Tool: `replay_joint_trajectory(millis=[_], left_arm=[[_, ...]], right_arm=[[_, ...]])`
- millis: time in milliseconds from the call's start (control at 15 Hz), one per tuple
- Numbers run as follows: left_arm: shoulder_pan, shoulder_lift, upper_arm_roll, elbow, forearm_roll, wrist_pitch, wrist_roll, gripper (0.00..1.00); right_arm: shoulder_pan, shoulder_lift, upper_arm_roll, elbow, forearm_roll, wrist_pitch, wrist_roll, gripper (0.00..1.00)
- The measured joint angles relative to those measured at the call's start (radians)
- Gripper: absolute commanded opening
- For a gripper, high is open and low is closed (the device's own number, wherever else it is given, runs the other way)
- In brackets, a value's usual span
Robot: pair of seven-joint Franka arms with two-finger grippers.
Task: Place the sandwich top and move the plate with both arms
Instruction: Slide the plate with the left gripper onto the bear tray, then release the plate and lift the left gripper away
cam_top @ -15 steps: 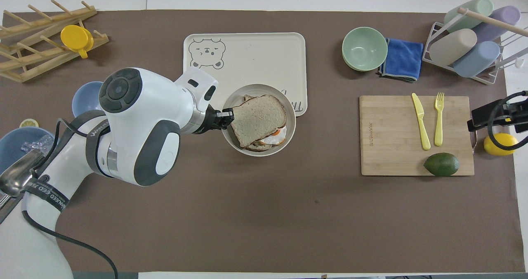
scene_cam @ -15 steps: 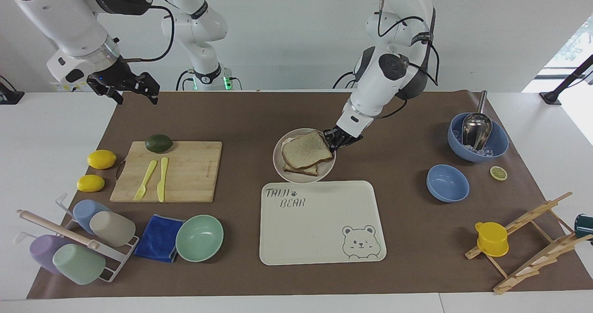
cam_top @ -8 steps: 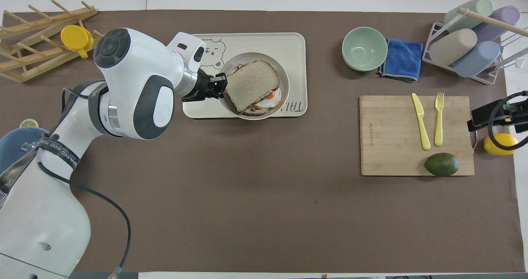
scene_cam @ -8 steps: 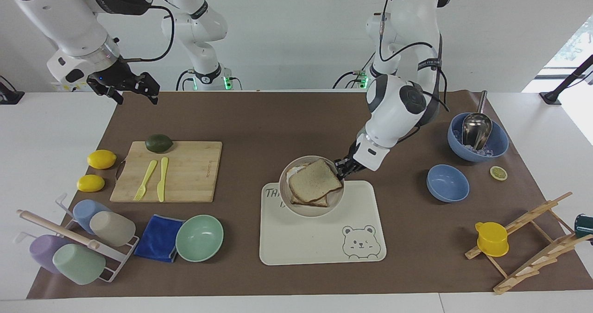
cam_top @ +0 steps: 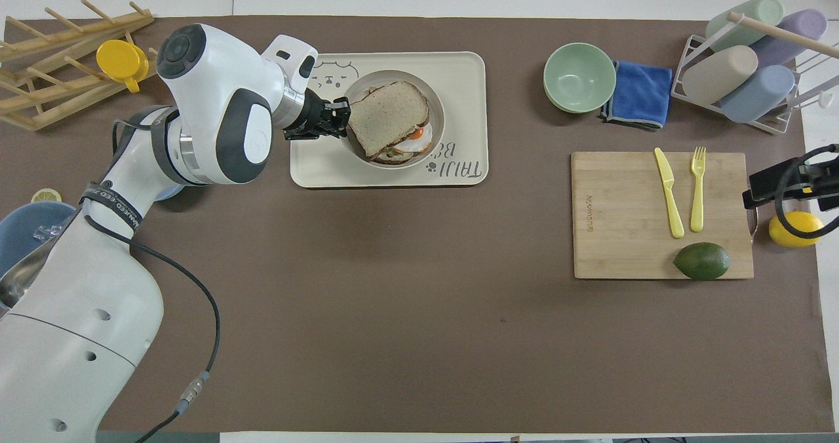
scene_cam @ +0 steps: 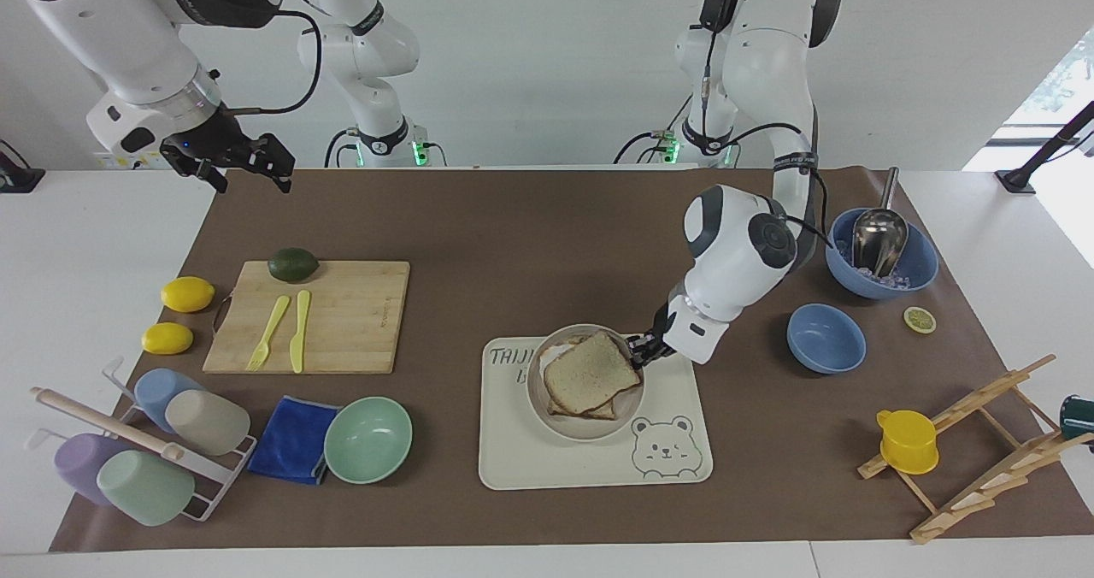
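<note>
The left gripper [scene_cam: 637, 351], jaws clamped on the plate [scene_cam: 547, 411] rim, held it over the tray [scene_cam: 590, 467]; right gripper [scene_cam: 248, 163] waited, jaws apart

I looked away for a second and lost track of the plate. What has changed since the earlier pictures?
The left gripper, shut on the plate rim, has carried it away from the robots, off the brown mat and over the bear tray. The sandwich top rode along on the sandwich. The right gripper stayed waiting near its end of the table; everything else kept its place.
</note>
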Motion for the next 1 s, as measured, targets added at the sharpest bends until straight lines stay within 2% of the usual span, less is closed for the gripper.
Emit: replay_joint_trajectory(millis=[267, 733, 800, 867, 1000], left_arm=[[0.006, 0.008, 0.001, -0.009, 0.0, 0.025, 0.097, 0.0], [0.008, 0.02, 0.0, -0.076, 0.003, 0.141, 0.133, 0.0], [0.008, 0.02, 0.0, -0.08, 0.003, 0.143, 0.134, 0.12], [0.008, 0.02, 0.0, -0.084, 0.003, 0.146, 0.14, 0.42], [0.009, 0.02, 0.001, -0.091, 0.004, 0.147, 0.159, 0.75]], right_arm=[[0.0, 0.0, 0.0, 0.0, 0.0, 0.0, 0.0, 1.0], [0.0, 0.0, 0.0, 0.0, 0.0, 0.0, 0.0, 1.0], [0.0, 0.0, 0.0, 0.0, 0.0, 0.0, 0.0, 1.0], [0.0, 0.0, 0.0, 0.0, 0.0, 0.0, 0.0, 1.0], [0.0, 0.0, 0.0, 0.0, 0.0, 0.0, 0.0, 1.0]])
